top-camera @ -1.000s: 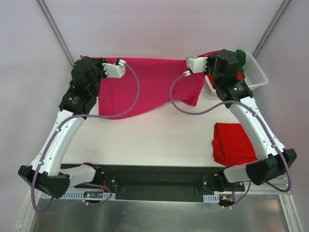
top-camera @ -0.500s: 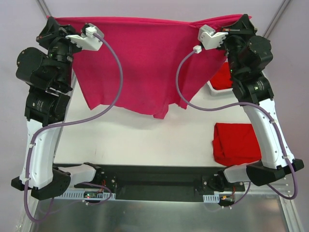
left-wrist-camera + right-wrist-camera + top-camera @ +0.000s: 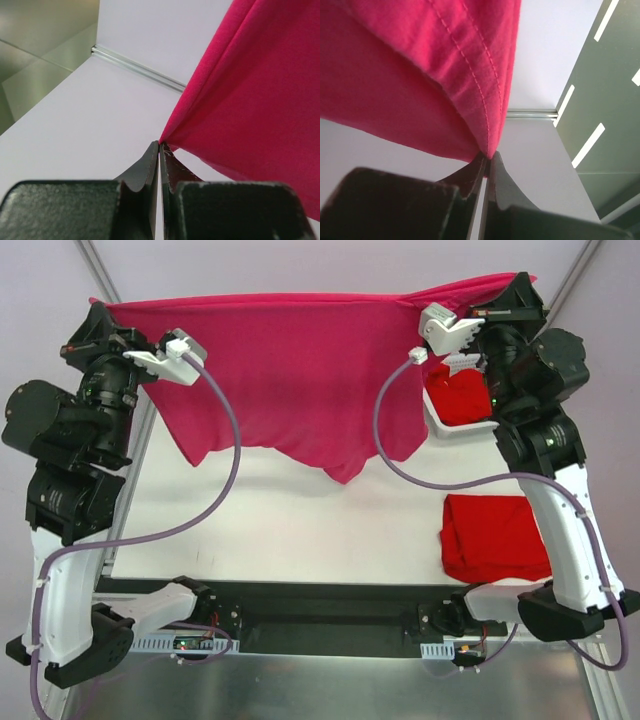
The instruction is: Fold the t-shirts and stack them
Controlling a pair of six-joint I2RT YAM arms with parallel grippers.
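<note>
Magenta t-shirt (image 3: 300, 370) hangs spread betw. both arms, 10 to 2 o'clock, lower edge sagging. Looks soft, light, floppy, so prob. best held at corners. Folded red t-shirt (image 3: 495, 535) lies at 4 o'clock. Left gripper (image 3: 159, 147) & right gripper (image 3: 489, 157) each pinched tight on a top corner of the magenta one.

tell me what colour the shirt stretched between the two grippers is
The t-shirt is plain magenta-pink, no pattern; clearest in the top external view.

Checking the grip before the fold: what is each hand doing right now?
Left hand: closed on the pink shirt.
Right hand: closed on the pink shirt too.
</note>
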